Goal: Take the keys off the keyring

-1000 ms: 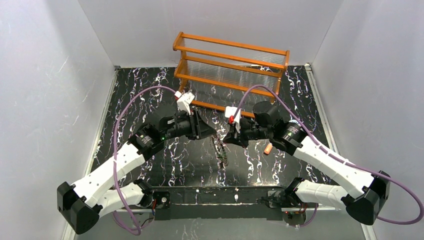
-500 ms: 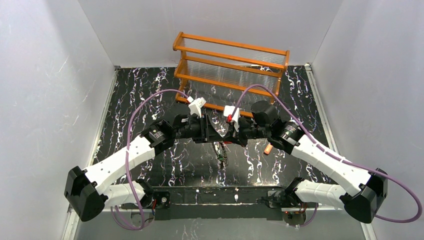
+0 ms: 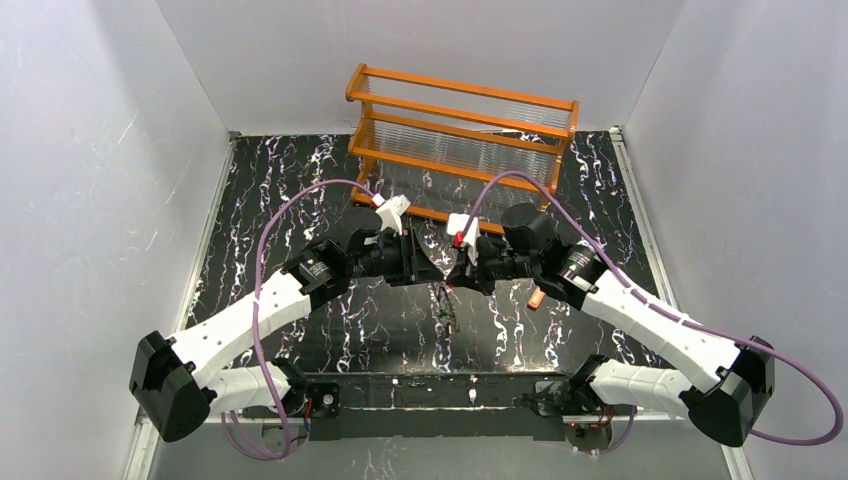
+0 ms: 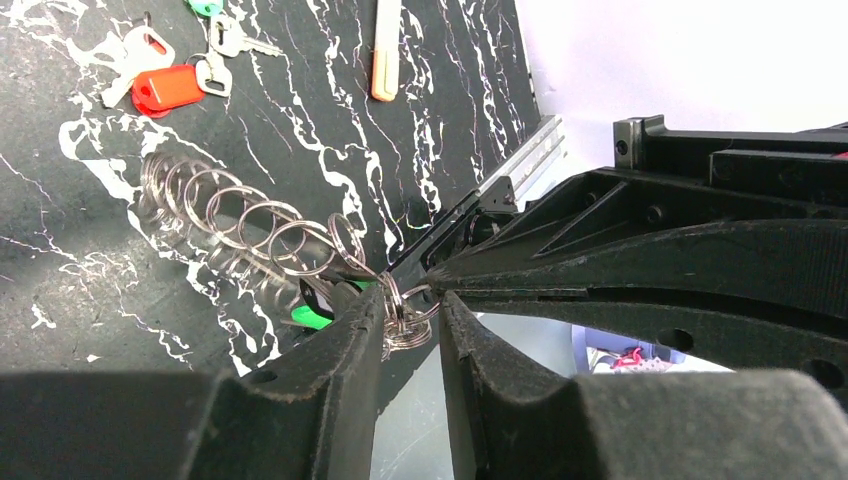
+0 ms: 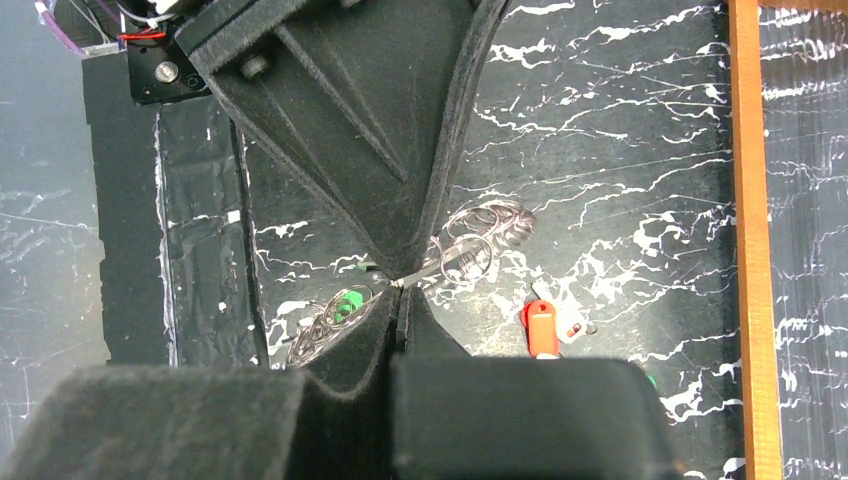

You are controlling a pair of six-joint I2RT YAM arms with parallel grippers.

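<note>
Left gripper [image 3: 436, 272]: tip to tip with the right gripper [image 3: 453, 278] above the middle of the table [image 3: 300, 180]. One second ago it stood just slightly to the left; half a second ago it was already in its present place.
Left fingers [image 4: 350, 360]: drawn in to a narrow gap that is filled by a cluster of small rings at the end of the keyring [image 4: 250, 230], not yet closed on those rings.
Right fingers [image 5: 430, 345]: pressed together, nipping a thin silvery ring wire at their tip; position unchanged over the last second.
Left arm [image 3: 235, 325]: swung inward since one second ago, with the wrist rolled.
Keyring: a chain of linked silvery split rings, not flat and toothed. It is held up by the right gripper and hangs toward the table below it [image 3: 445, 308], in the same spot as before.
Green-headed key [image 4: 312, 317]: on the chain, just beside the left fingers; also seen in the right wrist view [image 5: 347, 302].
Red-headed key [image 4: 165, 88]: lying on the table with pale keys [image 4: 135, 48] beside it, apart from the chain.
Orange-capped tube [image 3: 537, 297]: on the table under the right arm, unmoved.
Wooden rack [image 3: 462, 125]: at the far edge of the table, unmoved.
</note>
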